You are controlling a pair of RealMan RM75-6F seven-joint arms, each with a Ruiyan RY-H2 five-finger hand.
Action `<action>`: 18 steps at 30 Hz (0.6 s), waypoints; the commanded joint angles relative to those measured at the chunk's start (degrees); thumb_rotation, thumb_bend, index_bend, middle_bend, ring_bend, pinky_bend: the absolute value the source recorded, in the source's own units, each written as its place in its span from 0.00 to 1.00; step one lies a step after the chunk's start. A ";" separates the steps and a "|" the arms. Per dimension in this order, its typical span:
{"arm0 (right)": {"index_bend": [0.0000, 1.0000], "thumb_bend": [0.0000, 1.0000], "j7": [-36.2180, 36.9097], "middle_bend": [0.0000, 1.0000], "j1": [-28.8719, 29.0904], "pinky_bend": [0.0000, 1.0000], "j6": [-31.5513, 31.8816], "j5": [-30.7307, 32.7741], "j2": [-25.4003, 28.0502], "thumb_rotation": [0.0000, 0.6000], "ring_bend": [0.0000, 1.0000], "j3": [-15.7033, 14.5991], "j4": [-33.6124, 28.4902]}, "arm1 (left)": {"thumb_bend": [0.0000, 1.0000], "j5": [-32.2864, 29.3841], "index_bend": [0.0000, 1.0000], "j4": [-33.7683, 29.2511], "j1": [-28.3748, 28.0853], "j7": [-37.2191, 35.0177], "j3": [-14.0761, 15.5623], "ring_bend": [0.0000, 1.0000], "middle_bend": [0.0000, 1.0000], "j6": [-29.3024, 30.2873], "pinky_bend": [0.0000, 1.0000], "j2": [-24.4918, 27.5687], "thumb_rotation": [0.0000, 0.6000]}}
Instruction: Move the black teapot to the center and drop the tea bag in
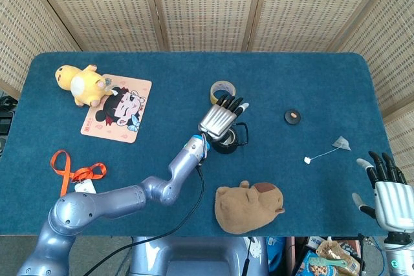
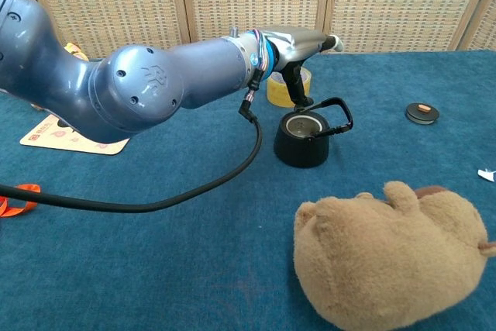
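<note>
Two hands of mine show over the dark blue cloth-covered table, which fills most of the head view. My left arm, grey-blue metal with a black cable hanging from the wrist, reaches across it from the near left. A brown plush animal lies at the near edge, just this side of the arm's end. A pink cartoon-printed card lies far left, with a yellow plush duck touching its far left corner. An orange ribbon lanyard lies at the near left.

My right hand hangs off the table's near right corner, fingers apart and holding nothing. My left hand is over the centre of the table, fingers spread and pointing away from me, gripping nothing; in the chest view one dark fingertip hangs down just behind the teapot, and I cannot tell whether it touches.

Near the centre stands the small round black teapot, upright, lidless, its wire handle tilted over to the right. A roll of yellow tape lies just beyond it. The white tea bag lies well apart to the right, its string ending in a paper tag. A small black disc lid sits between teapot and tea bag, further back.
</note>
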 commanded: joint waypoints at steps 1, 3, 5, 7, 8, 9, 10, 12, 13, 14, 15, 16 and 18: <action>0.26 0.38 0.11 0.18 -0.04 0.23 -0.01 0.06 0.02 1.00 0.05 -0.02 0.13 | 0.34 0.50 0.00 -1.13 0.50 -0.57 0.06 0.00 0.00 0.65 0.00 0.73 1.00; 0.26 0.38 0.17 0.18 -0.04 0.23 0.00 0.07 0.06 1.00 0.05 -0.01 0.18 | 0.34 1.28 0.00 -2.82 1.20 -1.38 -0.12 0.00 0.00 1.83 0.00 1.71 1.00; 0.26 0.38 0.20 0.18 -0.05 0.23 0.06 0.04 0.18 1.00 0.05 0.02 0.14 | 0.34 2.17 0.00 -5.00 2.25 -1.89 0.14 0.00 0.00 3.11 0.00 3.04 1.00; 0.26 0.38 0.23 0.18 -0.06 0.23 0.10 0.03 0.29 1.00 0.05 0.04 0.12 | 0.34 2.86 0.00 -7.63 3.48 -2.23 0.58 0.00 0.00 4.22 0.00 4.60 1.00; 0.26 0.38 0.12 0.18 0.00 0.23 0.08 0.05 0.33 1.00 0.05 0.11 0.01 | 0.34 3.13 0.00 -9.73 4.52 -2.03 1.15 0.00 0.00 5.03 0.00 6.03 1.00; 0.26 0.38 0.05 0.18 0.01 0.23 0.06 0.13 0.37 1.00 0.05 0.14 -0.03 | 0.34 3.33 0.00 -11.57 5.36 -1.85 1.58 0.00 0.00 5.76 0.00 7.21 1.00; 0.26 0.38 0.07 0.18 0.00 0.23 0.04 0.18 0.46 1.00 0.05 0.15 -0.09 | 0.34 3.50 0.00 -13.38 6.24 -1.78 1.94 0.00 0.00 6.57 0.00 8.35 1.00; 0.26 0.38 0.06 0.18 0.10 0.23 -0.18 0.30 0.61 1.00 0.05 0.16 -0.16 | 0.34 3.47 0.00 -17.62 8.32 -1.60 2.73 0.00 0.00 8.27 0.00 11.13 1.00; 0.26 0.38 0.07 0.18 0.11 0.23 -0.23 0.38 0.65 1.00 0.05 0.18 -0.19 | 0.34 3.43 0.00 -19.47 9.22 -1.63 3.01 0.00 0.00 8.98 0.00 12.37 1.00; 0.26 0.38 0.12 0.18 0.12 0.23 -0.26 0.42 0.73 1.00 0.05 0.20 -0.24 | 0.34 3.44 0.00 -21.18 9.98 -1.62 3.28 0.00 0.00 9.55 0.00 13.53 1.00; 0.26 0.38 0.18 0.18 0.14 0.23 -0.37 0.49 0.59 1.00 0.05 0.15 -0.06 | 0.34 3.51 0.00 -23.64 11.36 -1.73 3.66 0.00 0.00 10.89 0.00 15.30 1.00; 0.26 0.38 0.24 0.18 0.15 0.23 -0.43 0.63 0.52 1.00 0.05 0.18 0.08 | 0.34 3.70 0.00 -25.42 12.31 -1.64 4.04 0.00 0.00 11.86 0.00 16.64 1.00; 0.26 0.38 0.40 0.18 0.30 0.23 -0.60 0.83 0.34 1.00 0.05 0.32 0.38 | 0.34 4.04 0.00 -29.31 14.44 -1.58 4.82 0.00 0.00 13.99 0.00 19.50 1.00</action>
